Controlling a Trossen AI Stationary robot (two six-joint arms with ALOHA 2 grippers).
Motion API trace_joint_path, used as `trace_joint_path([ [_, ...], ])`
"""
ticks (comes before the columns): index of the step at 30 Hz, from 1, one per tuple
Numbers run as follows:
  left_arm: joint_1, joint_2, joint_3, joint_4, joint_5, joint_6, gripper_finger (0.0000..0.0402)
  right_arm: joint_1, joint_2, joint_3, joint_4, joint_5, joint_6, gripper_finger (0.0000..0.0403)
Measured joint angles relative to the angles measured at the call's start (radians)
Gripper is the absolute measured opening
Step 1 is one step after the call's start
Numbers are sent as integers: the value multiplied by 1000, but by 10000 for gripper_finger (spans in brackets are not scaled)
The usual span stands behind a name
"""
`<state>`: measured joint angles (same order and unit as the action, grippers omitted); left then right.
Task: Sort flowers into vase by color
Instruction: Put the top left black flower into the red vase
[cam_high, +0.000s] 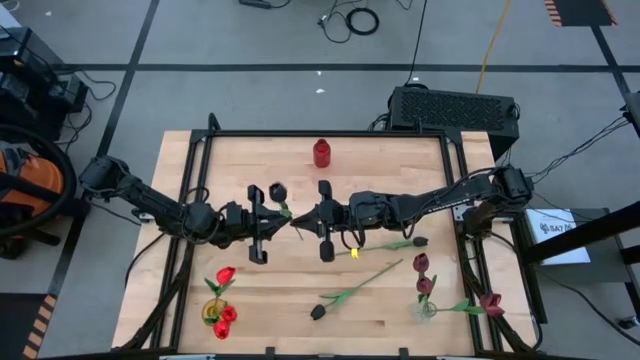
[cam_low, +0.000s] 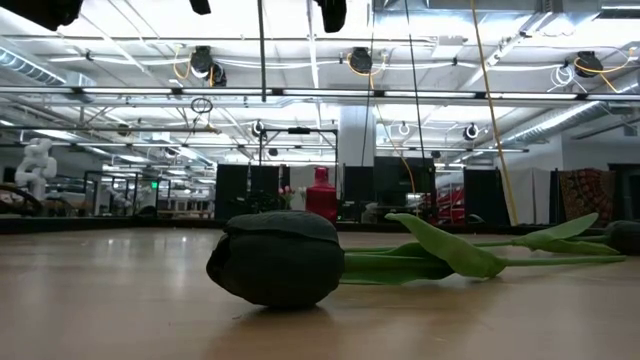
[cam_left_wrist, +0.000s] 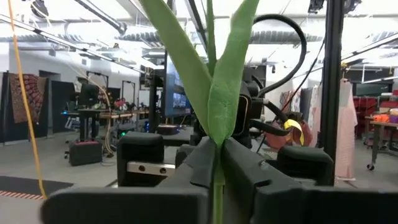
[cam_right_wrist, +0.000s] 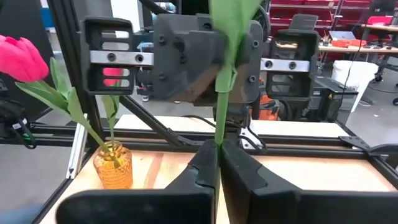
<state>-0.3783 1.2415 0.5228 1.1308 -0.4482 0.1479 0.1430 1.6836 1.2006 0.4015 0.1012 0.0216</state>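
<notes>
A black-headed tulip (cam_high: 278, 190) with a green stem is held above the table's middle between both grippers. My left gripper (cam_high: 288, 222) reaches in from the table's left and is shut on the stem; its wrist view (cam_left_wrist: 217, 163) shows the leaves (cam_left_wrist: 217, 93) rising past the fingers. My right gripper (cam_high: 302, 222) faces it from the right, also shut on the stem (cam_right_wrist: 219, 155). An orange vase (cam_high: 215, 312) near the front left holds red tulips. A clear vase (cam_high: 427, 308) near the front right holds maroon ones. My left gripper pinches the tulip's stem (cam_left_wrist: 217, 186) between its two fingers just below where the leaves spread. The fingers come level from the table's left and lie across the stem. The flower is lifted clear of the table. My right gripper pinches the same stem (cam_right_wrist: 219, 134) between its two fingers, farther from the leaves than the left gripper. Its fingers come level from the table's right, across the stem. The stem runs straight from its fingers to the left gripper (cam_right_wrist: 205, 59).
Two black tulips lie on the table: one at the near middle (cam_high: 318, 312), close in the low view (cam_low: 278, 257), and one right of centre (cam_high: 420, 241). A maroon tulip (cam_high: 490, 303) leans out of the clear vase over the right rail. A red bottle (cam_high: 321, 152) stands near the far edge.
</notes>
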Motion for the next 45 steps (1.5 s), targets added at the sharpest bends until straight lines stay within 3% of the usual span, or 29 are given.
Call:
trace_joint_path([
  [8, -30, 0, 0, -46, -77, 24, 128, -11, -4, 0, -20, 4, 2, 2],
  [16, -30, -1, 0, -109, -135, 2, 138, -18, -4, 0, -27, 7, 1, 1],
  [24, 4, -1, 0, -146, -137, -12, 114, -18, -4, 0, -36, 7, -5, 0],
  [32, 12, -1, 0, -148, -128, -7, 17, -20, -4, 0, -46, 34, 17, 10],
  [37, 66, -1, 0, -132, -78, -11, 13, -27, -36, 20, -209, 85, 73, 67],
  [45, 316, -1, 0, -52, 140, -122, 5, -29, -169, 43, -549, 214, 93, 172],
])
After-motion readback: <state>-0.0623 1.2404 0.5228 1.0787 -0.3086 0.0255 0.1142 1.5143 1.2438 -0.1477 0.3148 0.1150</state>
